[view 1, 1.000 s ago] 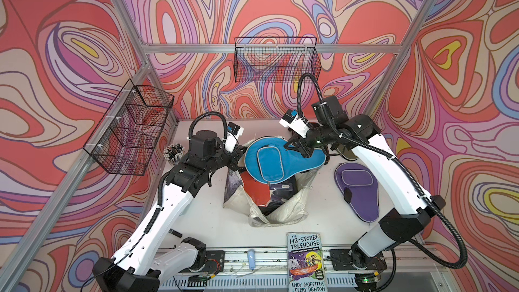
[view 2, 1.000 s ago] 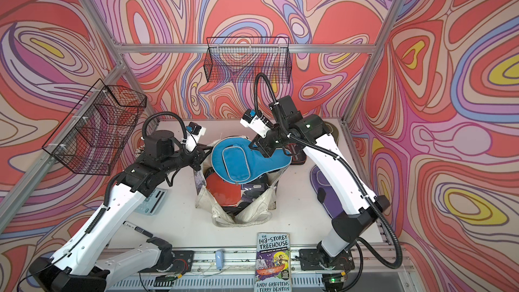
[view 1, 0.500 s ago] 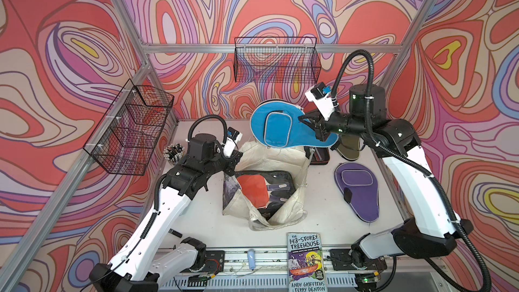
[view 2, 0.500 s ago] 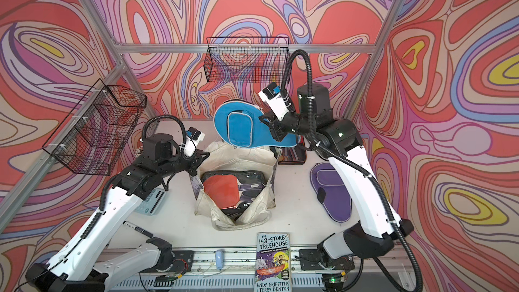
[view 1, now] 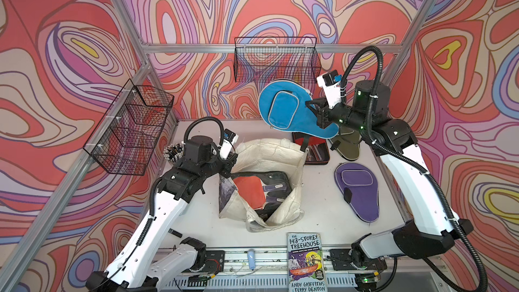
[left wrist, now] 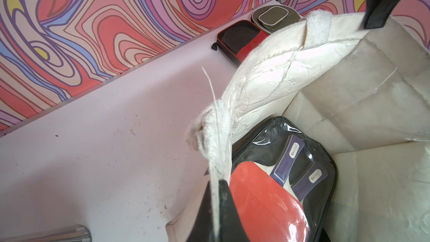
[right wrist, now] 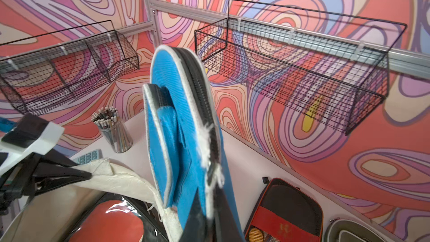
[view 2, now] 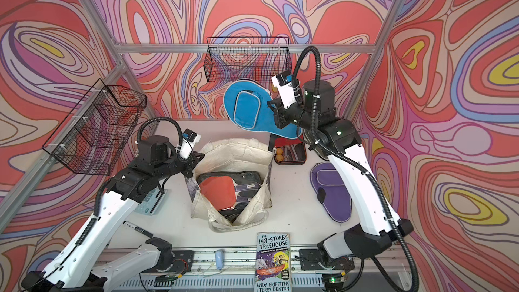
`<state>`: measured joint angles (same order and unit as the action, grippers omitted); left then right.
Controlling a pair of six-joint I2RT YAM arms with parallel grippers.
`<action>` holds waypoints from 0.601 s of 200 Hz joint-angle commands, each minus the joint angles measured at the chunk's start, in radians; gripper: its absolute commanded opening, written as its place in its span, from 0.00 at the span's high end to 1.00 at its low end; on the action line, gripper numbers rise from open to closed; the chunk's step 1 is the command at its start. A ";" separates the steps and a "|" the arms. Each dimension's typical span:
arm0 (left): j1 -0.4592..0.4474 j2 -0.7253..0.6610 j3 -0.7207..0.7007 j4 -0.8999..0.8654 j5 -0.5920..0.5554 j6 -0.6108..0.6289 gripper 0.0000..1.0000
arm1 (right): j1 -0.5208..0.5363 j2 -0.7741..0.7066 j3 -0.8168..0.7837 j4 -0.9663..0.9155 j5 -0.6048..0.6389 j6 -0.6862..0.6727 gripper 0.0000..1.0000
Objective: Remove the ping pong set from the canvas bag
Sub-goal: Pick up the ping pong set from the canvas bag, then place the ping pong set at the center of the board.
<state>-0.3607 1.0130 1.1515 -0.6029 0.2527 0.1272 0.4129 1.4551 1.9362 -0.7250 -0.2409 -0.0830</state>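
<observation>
The cream canvas bag (view 1: 269,155) (view 2: 233,153) lies open at mid-table. My left gripper (view 1: 229,164) (left wrist: 220,206) is shut on its left rim (left wrist: 216,136). Inside the bag lies a clear black-edged pack of red paddles (view 1: 252,189) (left wrist: 267,194). My right gripper (view 1: 318,113) (right wrist: 207,219) is shut on the handle end of a blue paddle case (view 1: 283,108) (view 2: 247,108) (right wrist: 172,112), held in the air above the bag's far right corner. On the table at the right lie a purple case (view 1: 356,192), an olive case (view 1: 346,144) and a red-black case (view 1: 314,150).
A paperback book (view 1: 304,262) lies at the front edge. Wire baskets hang on the back wall (view 1: 276,60) and the left wall (view 1: 132,125). A cup of pencils (view 1: 172,151), a calculator (view 2: 148,200) and a marker (view 2: 137,227) sit by the left arm.
My right arm has lifted the blue case out of the bag, up and toward the back right. The left gripper has kept its hold on the bag's rim.
</observation>
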 commanded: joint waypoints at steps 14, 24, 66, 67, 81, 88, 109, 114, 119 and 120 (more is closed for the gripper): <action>0.006 -0.039 0.019 0.161 0.024 -0.001 1.00 | -0.075 -0.053 -0.062 0.228 0.067 0.142 1.00; 0.006 -0.039 0.016 0.187 0.033 -0.010 1.00 | -0.114 -0.058 -0.091 0.257 0.068 0.189 1.00; 0.014 -0.062 0.014 0.246 -0.010 0.012 1.00 | -0.226 -0.079 -0.227 0.358 0.027 0.313 1.00; 0.015 -0.063 0.014 0.246 -0.010 0.014 1.00 | -0.227 -0.080 -0.229 0.361 0.027 0.315 1.00; 0.032 -0.072 0.015 0.242 -0.022 0.027 1.00 | -0.238 -0.085 -0.298 0.408 0.015 0.351 1.00; 0.044 -0.075 0.016 0.238 -0.021 0.028 1.00 | -0.241 -0.088 -0.339 0.442 0.003 0.372 1.00; 0.074 -0.080 0.012 0.231 -0.017 0.028 1.00 | -0.243 -0.087 -0.475 0.573 -0.029 0.461 1.00; 0.081 -0.080 0.010 0.230 -0.015 0.029 1.00 | -0.242 -0.088 -0.509 0.614 -0.035 0.484 1.00; 0.084 -0.080 0.008 0.231 -0.015 0.027 1.00 | -0.242 -0.088 -0.544 0.653 -0.037 0.507 1.00; 0.084 -0.080 0.008 0.231 -0.014 0.027 1.00 | -0.242 -0.087 -0.551 0.660 -0.037 0.511 1.00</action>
<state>-0.3046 0.9836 1.1366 -0.5488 0.2527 0.1276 0.1673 1.4040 1.4841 -0.3595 -0.2195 0.2790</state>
